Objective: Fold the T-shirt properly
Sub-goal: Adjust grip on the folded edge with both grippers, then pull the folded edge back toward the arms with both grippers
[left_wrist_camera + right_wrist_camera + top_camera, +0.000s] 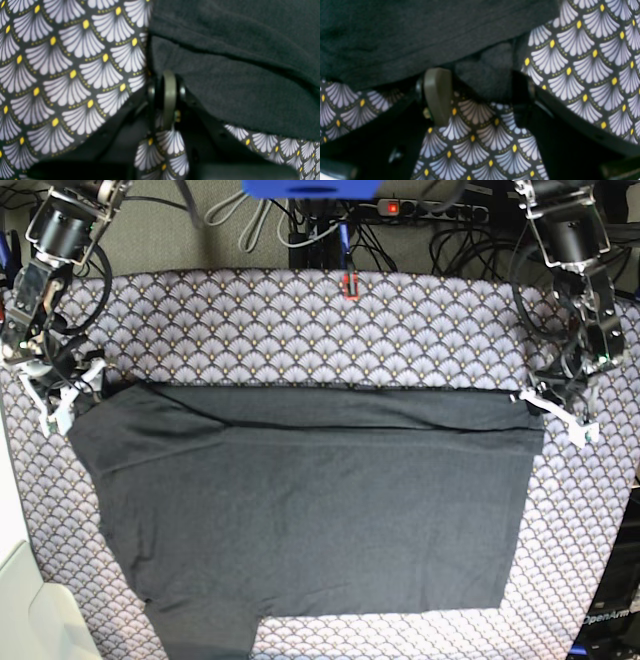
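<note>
The dark charcoal T-shirt (320, 510) lies spread flat on the scallop-patterned cloth (300, 320), its far edge turned over into a narrow band. In the base view my left gripper (545, 402) sits at the far right corner of that band. The left wrist view shows this gripper (169, 97) shut, the T-shirt (237, 87) edge pinched at its olive pad. My right gripper (90, 385) is at the far left corner. It (480, 85) stands open, and a bunch of T-shirt (482, 67) lies between its olive pad (437, 95) and the dark far finger.
Cables and a power strip (420, 210) run along the back beyond the cloth. A small red item (350, 283) sits at the cloth's far edge. A white object (25, 610) stands at the near left corner.
</note>
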Controlling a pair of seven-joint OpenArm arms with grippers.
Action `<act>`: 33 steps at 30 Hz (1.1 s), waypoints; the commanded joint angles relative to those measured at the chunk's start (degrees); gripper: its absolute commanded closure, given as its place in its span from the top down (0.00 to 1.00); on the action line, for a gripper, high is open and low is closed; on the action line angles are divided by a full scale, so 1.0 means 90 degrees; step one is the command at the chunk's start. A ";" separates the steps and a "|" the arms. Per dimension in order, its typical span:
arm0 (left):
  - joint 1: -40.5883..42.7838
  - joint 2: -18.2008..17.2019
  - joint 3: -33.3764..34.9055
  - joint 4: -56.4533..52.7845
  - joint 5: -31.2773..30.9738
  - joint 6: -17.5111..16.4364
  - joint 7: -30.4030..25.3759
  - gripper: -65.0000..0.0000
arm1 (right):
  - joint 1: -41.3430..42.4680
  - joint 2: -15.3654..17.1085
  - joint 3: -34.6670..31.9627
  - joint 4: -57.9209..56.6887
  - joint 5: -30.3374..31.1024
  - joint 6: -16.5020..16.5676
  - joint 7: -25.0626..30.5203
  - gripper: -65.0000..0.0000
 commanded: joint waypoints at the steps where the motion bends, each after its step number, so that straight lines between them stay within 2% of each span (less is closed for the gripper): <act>1: -0.0037 -0.0073 -0.0017 0.0052 0.0071 0.0012 0.0138 0.01 | 0.0059 0.0078 0.0010 0.0017 -0.0129 -0.0008 -0.0097 0.57; 3: -0.0047 -0.0073 -0.0017 0.0052 0.0071 0.0012 0.0138 0.01 | 0.0059 0.0078 0.0010 0.0027 -0.0129 -0.0008 -0.0097 0.53; 6: -0.0047 -0.0073 -0.0017 0.0052 0.0071 0.0012 0.0138 0.01 | 0.0059 0.0078 0.0010 0.0027 -0.0129 -0.0008 -0.0097 0.41; 13: -0.0027 -0.0073 -0.0017 0.0052 0.0071 0.0012 0.0158 0.01 | 0.0040 0.0078 0.0010 0.0066 -0.0129 -0.0008 -0.0145 0.00; 20: 0.0139 -0.0092 -0.0017 0.0481 0.0100 0.0012 0.0207 0.01 | -0.0116 0.0088 0.0020 0.0310 -0.0129 -0.0008 -0.0155 0.00; 27: 0.0334 -0.0219 -0.0037 0.1321 0.0080 0.0012 0.0881 0.01 | -0.0663 0.0000 0.0000 0.1619 -0.0129 -0.0008 -0.0165 0.00; 33: 0.0686 -0.0219 -0.0496 0.1956 0.0110 0.0012 0.1262 0.01 | -0.1132 -0.0078 0.0020 0.2078 -0.0129 -0.0008 -0.0165 0.00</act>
